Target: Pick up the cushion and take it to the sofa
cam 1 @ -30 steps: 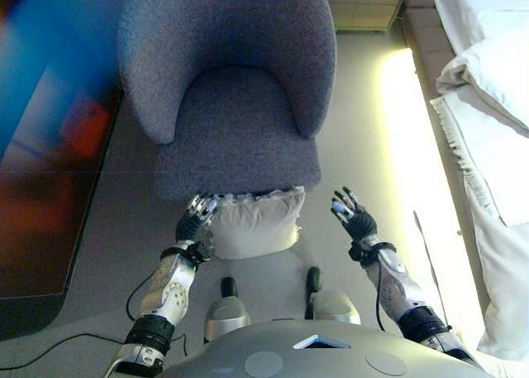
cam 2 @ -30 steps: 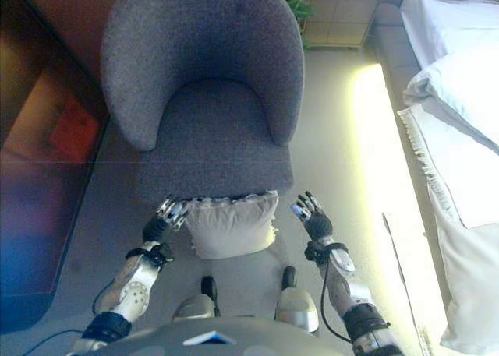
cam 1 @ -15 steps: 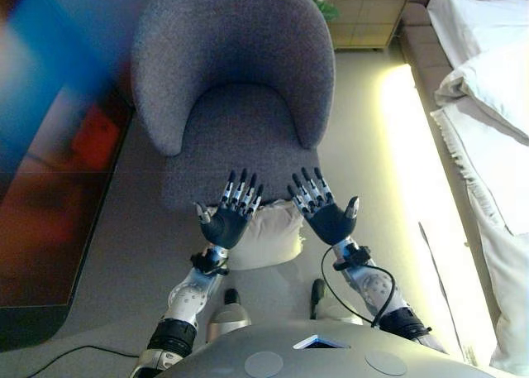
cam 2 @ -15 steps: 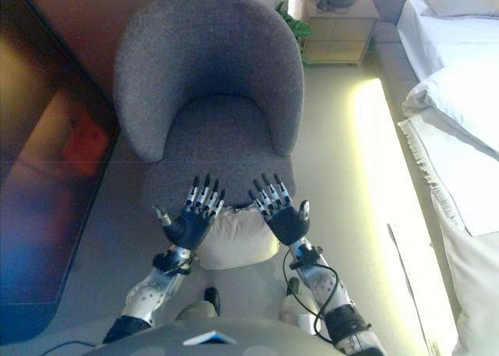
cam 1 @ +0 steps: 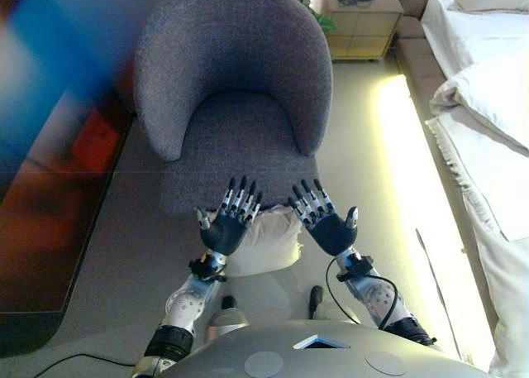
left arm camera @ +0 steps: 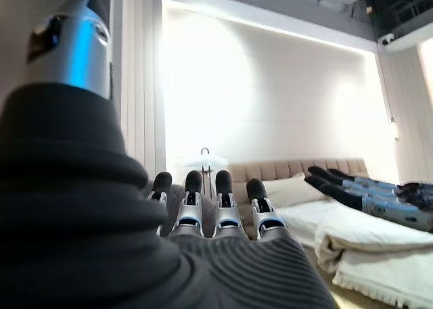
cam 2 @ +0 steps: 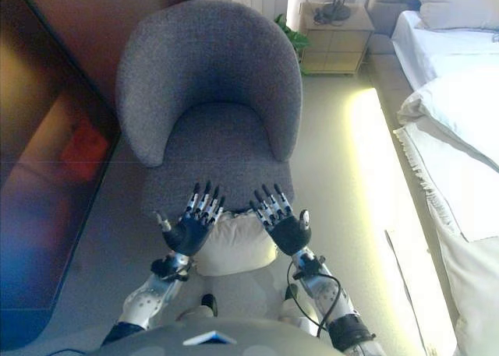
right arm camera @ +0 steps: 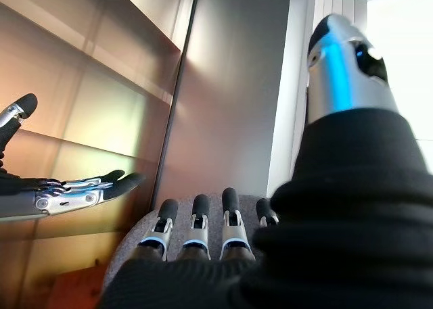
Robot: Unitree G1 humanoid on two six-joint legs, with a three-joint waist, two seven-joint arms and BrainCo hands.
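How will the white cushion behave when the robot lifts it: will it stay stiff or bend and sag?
The cushion looks puffy, with soft rounded edges, so it will probably sag and dent under pressure rather than hold its shape. It likely weighs little for its bulk. Both the left hand and right hand hover open above it; a two-sided squeeze seems safest.

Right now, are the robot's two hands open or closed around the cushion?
Both open. The left hand and right hand are raised palm-up with straight fingers above the cushion, which lies against the armchair's front, ungrasped.
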